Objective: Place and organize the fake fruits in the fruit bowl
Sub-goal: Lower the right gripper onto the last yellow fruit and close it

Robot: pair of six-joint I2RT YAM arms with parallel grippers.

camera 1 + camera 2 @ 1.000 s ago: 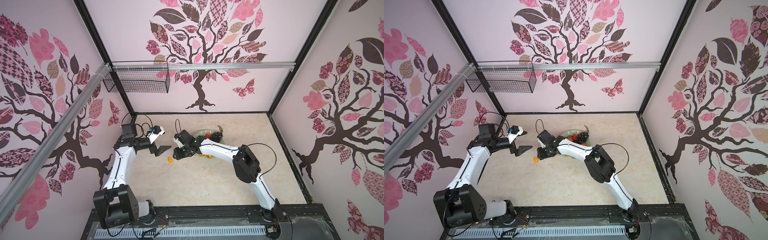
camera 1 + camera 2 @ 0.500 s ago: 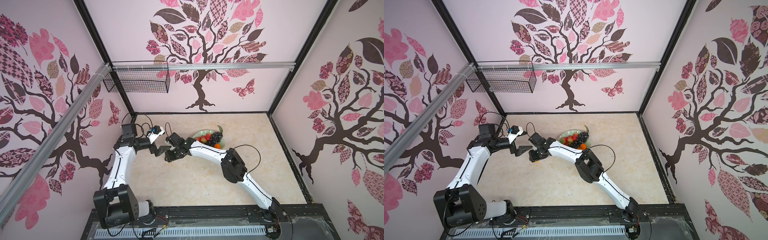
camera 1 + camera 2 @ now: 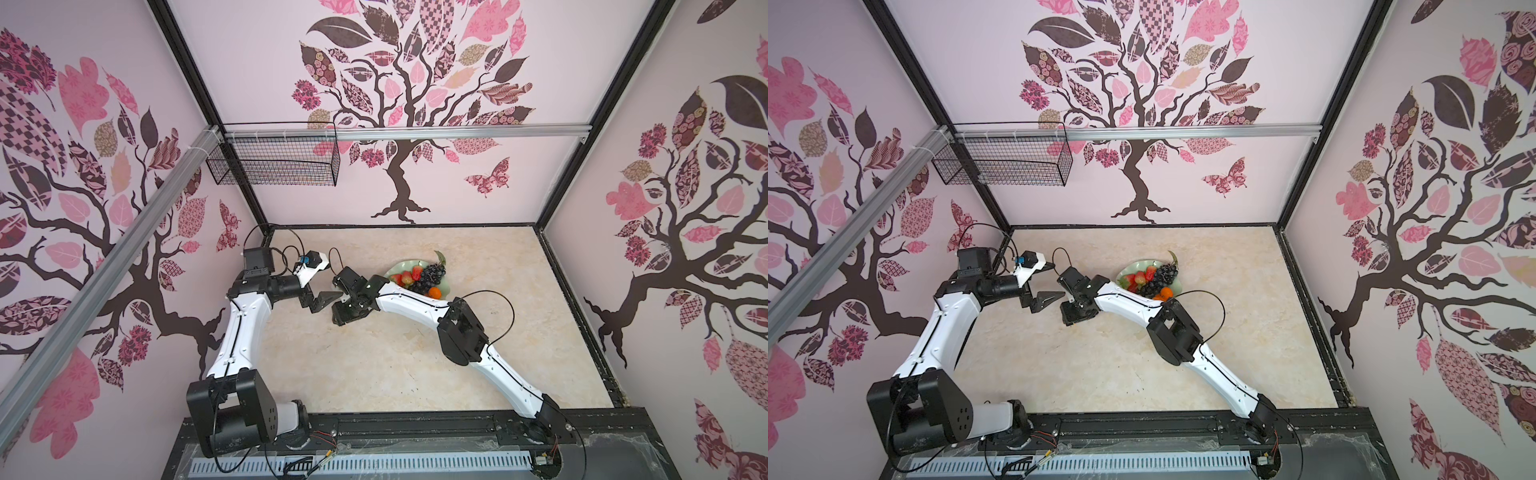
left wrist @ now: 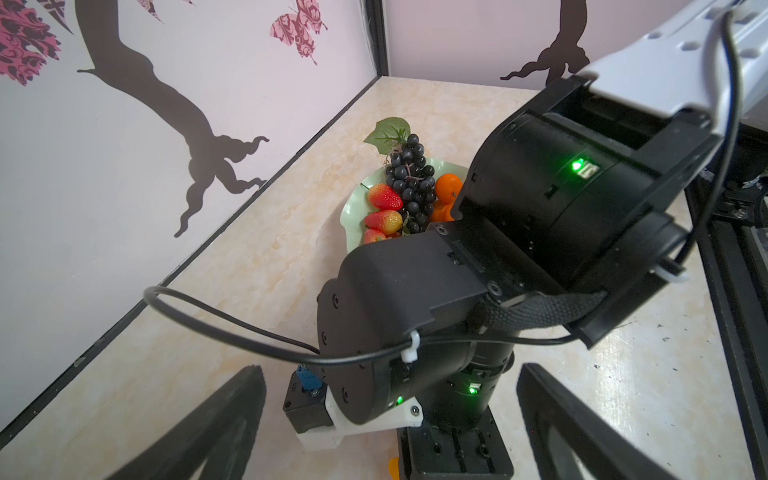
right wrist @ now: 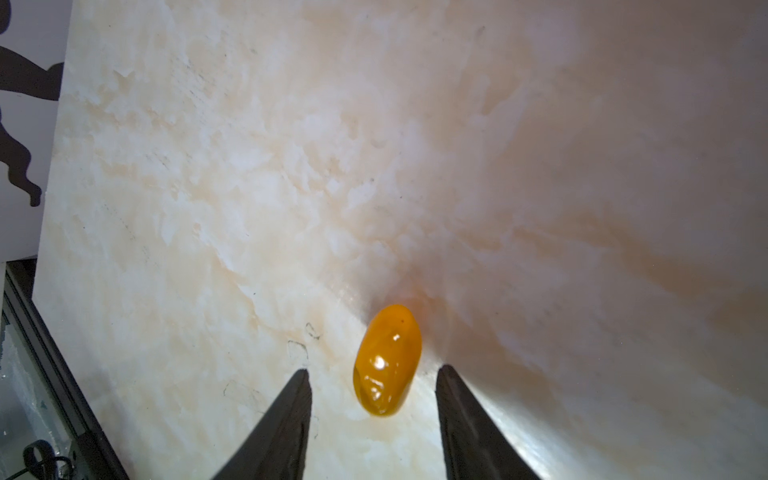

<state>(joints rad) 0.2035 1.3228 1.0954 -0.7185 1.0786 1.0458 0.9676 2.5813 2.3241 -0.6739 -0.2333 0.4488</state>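
Note:
A small oval yellow-orange kumquat (image 5: 387,360) lies on the marble table, just past and between the tips of my right gripper (image 5: 372,372), which is open and touches nothing. In both top views that gripper (image 3: 343,318) points down and hides the kumquat. My left gripper (image 3: 336,280) hovers open and empty right beside it; in its wrist view (image 4: 390,368) the right wrist fills the gap. The pale green fruit bowl (image 3: 397,269) (image 4: 351,212) holds strawberries (image 4: 384,197), a dark grape bunch (image 4: 409,183) and a tangerine (image 4: 449,185).
The right forearm (image 3: 411,305) passes along the bowl's front rim. A black wire basket (image 3: 274,162) hangs on the back wall at the left. Walls close the table (image 3: 395,365) on three sides, and a black rail (image 3: 415,424) runs along the front.
My right arm swung left from the bowl's edge to stand over the kumquat, which is now hidden in the top views. Its jaws opened a little wider. The left arm has not moved.

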